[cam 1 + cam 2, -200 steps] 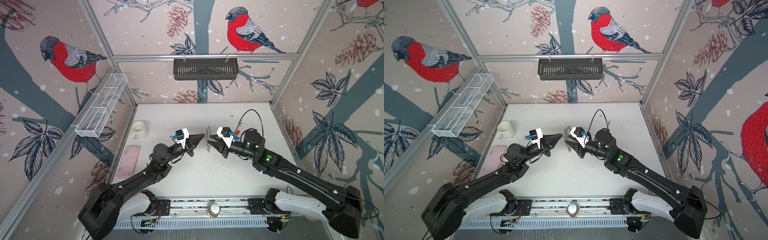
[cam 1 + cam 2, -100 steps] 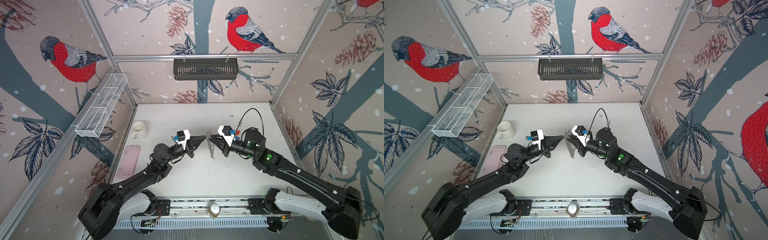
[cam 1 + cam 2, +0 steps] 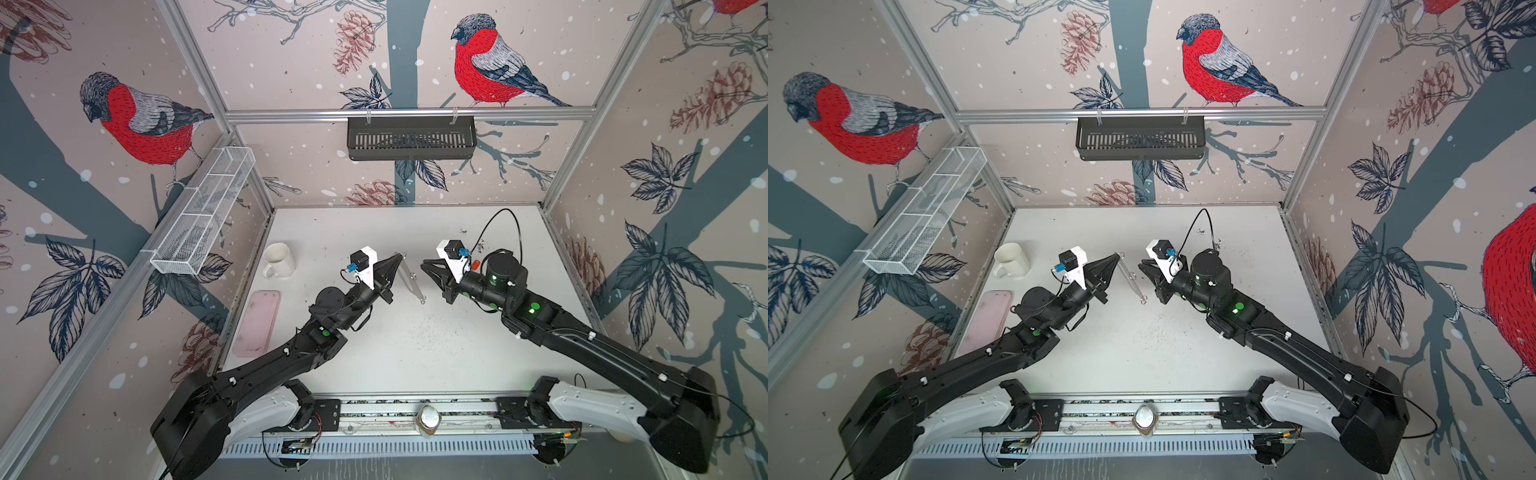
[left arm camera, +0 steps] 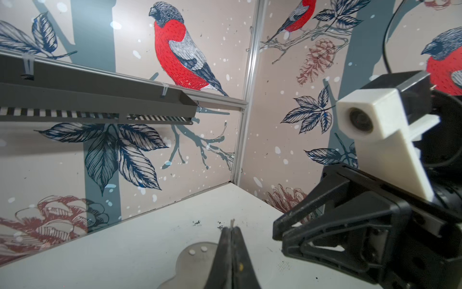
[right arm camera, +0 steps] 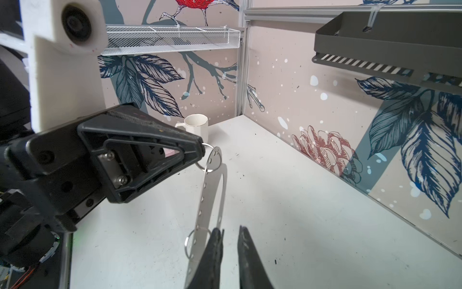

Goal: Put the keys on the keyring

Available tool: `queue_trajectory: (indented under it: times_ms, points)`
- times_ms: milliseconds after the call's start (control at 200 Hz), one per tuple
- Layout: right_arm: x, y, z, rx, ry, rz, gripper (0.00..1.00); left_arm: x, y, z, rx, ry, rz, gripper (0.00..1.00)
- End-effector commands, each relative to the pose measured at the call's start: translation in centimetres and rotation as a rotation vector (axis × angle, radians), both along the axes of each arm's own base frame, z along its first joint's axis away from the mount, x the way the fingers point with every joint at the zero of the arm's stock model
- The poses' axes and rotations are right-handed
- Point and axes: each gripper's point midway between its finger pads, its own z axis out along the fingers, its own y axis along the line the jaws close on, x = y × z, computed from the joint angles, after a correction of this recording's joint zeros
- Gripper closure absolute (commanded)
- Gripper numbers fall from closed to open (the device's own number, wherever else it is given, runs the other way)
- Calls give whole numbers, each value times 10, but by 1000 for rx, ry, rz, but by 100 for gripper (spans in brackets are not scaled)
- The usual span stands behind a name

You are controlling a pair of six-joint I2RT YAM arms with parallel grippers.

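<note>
Keyring (image 5: 205, 192), a flat grey metal strip with silver loops, hangs over the middle of the bench (image 5: 275, 200) from the clenched left gripper (image 5: 200, 147). The right gripper (image 5: 230, 229) stands slightly parted and empty. Of the keys (image 3: 476, 264) we glimpse only a red oval tag, and we judge none threaded.

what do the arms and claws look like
The left arm and right arm are black with white base shells and small green lights. The left claw and right claw are black triangular frames tapering to a point. A white block with a black camera and blue plug sits on each wrist.
</note>
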Motion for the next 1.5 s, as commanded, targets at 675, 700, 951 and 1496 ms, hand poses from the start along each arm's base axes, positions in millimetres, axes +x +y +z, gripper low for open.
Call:
queue_trajectory:
  times_ms: [675, 700, 951, 1496]
  points:
    - [17, 0, -1, 42, 75, -4, 69, -11, -23, -6, 122, 9, -117, 100]
    - [17, 0, -1, 43, 74, -2, 69, -11, -23, -7, 124, 12, -115, 100]
    - [33, -11, -9, 34, 100, -95, 69, -1, -21, -10, 129, 47, -67, 100]
    - [153, -173, -178, -52, 592, -793, 67, -8, -10, -16, 107, 49, -53, 100]
